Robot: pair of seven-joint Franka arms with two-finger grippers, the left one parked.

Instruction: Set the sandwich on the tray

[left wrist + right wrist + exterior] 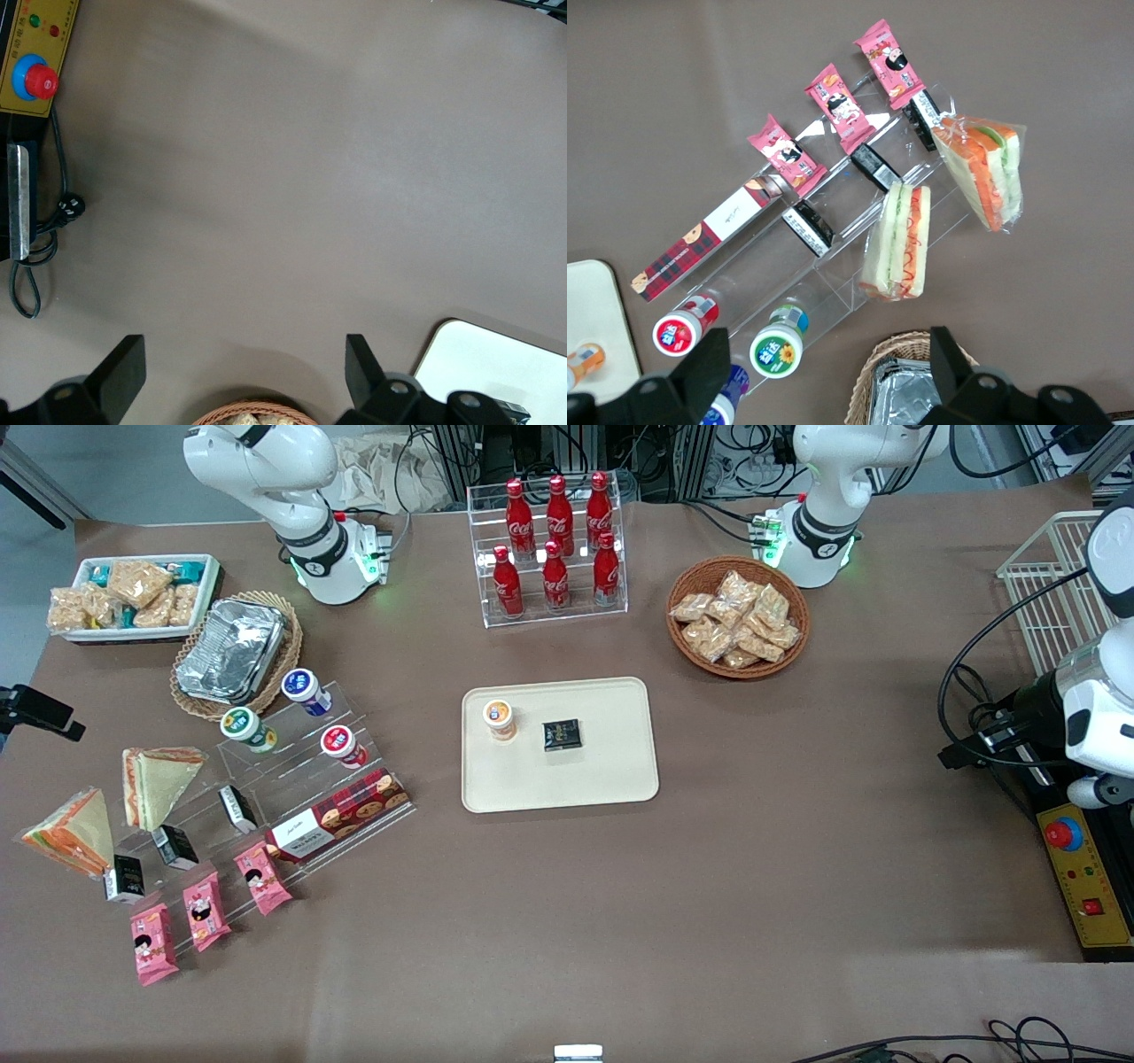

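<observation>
The sandwich (73, 834) is a clear-wrapped wedge with orange and green filling. It stands on the end of the acrylic stand, and also shows in the right wrist view (985, 173). A second sandwich with a reddish-pink edge (159, 779) leans on the stand close by. The cream tray (611, 766) lies mid-table and holds an orange-lidded cup (500, 718) and a black packet (561, 734). My right gripper (828, 365) is open and empty, high above the stand's cups and the foil basket. It is apart from the sandwich and shows at the left edge of the front view.
The acrylic stand (266, 797) holds lidded cups, a tartan cookie box (341, 812), black packets and pink packets. A foil container in a wicker basket (232, 651), a white snack tub (133, 595), a cola rack (554, 545) and a snack basket (738, 615) stand farther from the camera.
</observation>
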